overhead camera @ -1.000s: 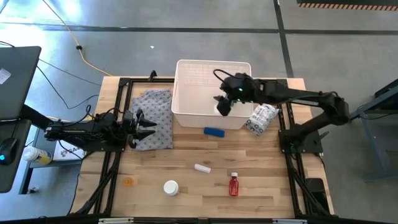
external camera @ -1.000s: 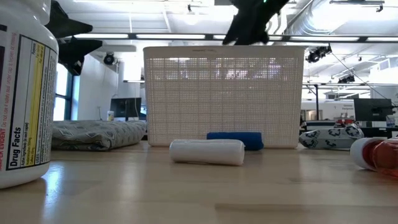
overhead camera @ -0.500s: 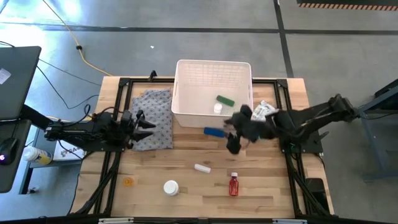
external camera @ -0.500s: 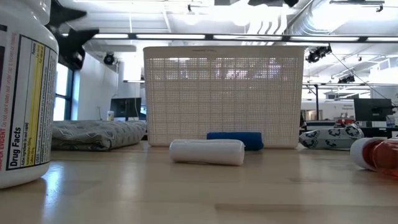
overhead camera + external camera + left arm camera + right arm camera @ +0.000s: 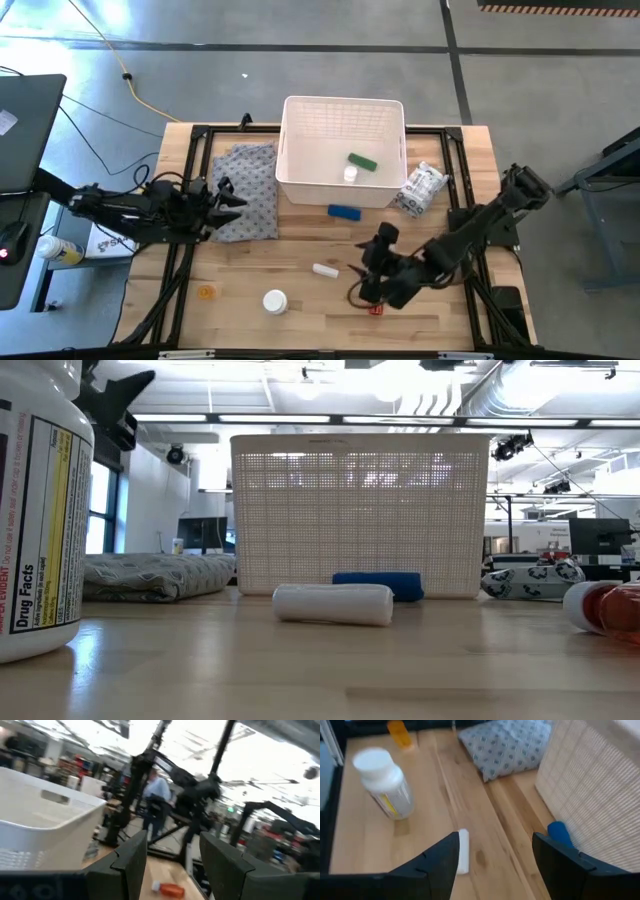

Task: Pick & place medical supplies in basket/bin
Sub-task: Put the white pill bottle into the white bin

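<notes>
- While the right gripper [image 5: 368, 283] hangs with its jaws apart and empty, nothing is held; it is seen well above the near-right part of the table [image 5: 300, 310], its fingers beyond and left of the red bottle [image 5: 376, 308], which is mostly hidden beneath it in the high view.
- Judged from that position, the step in hand is a reach for another item, most likely the white roll; the next move would call for the fingers to be lowered around it and closed.
- Just left of that gripper a white roll [image 5: 325, 270] lies, and nearer still a white pill bottle [image 5: 274, 300] stands.
- At the far middle the white basket [image 5: 293, 180] is set, with a green tube [image 5: 362, 161] and a small white vial [image 5: 350, 174] already inside.
- Against its near wall a blue block [image 5: 345, 212] lies, and to its right a crinkly packet [image 5: 420, 189].
- The right arm is stretched well above the table from the right edge toward the near middle.
- The left gripper [image 5: 228, 200] is rising, jaws spread, over the grey cloth [image 5: 250, 180] at the left.
</notes>
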You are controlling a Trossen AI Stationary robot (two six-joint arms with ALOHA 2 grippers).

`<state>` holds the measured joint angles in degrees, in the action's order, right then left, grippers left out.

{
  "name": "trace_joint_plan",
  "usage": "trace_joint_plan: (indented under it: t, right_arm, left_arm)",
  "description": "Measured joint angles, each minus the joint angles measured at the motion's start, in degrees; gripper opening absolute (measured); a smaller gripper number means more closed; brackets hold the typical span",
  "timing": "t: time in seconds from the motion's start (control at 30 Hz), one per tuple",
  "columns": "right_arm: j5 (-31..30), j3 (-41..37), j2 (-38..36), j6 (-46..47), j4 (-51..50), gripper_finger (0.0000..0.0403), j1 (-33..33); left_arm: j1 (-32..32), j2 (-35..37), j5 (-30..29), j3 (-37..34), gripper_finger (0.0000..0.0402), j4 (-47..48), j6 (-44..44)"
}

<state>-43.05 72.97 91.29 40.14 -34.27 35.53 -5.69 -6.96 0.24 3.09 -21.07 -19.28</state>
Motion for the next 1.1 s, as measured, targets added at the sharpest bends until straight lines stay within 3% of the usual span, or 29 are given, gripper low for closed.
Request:
trace_joint_plan:
  t: [0.1,0.27,0.43,0.57,0.83,1.1]
  right_arm:
    - [-0.35,0.00,2.68,0.10,0.78,0.0240,-0.24]
    - [-3.11,0.00,5.33,0.17,0.73,0.0240,-0.39]
    - [-3.98,0.00,7.19,3.35,0.03,0.0240,0.76]
    - [-4.14,-2.21,8.09,5.82,2.09,0.0240,2.88]
    - [-4.82,-11.55,8.06,10.86,12.26,0.0240,6.67]
    - [-6.24,-18.54,8.03,7.50,28.74,0.0240,8.10]
  left_arm:
    - [-2.17,-5.44,-3.97,1.58,0.0216,-1.64,0.79]
    - [-5.12,-17.63,-5.33,8.92,0.0216,0.49,0.84]
    - [-7.91,-30.87,-5.63,21.87,0.0216,16.94,0.80]
    - [-13.32,-42.20,-9.73,30.44,0.0216,27.19,-1.05]
    - [-27.67,-59.33,-9.57,44.94,0.0216,33.49,-0.01]
    - [-37.37,-69.32,-19.84,53.33,0.0216,40.34,5.35]
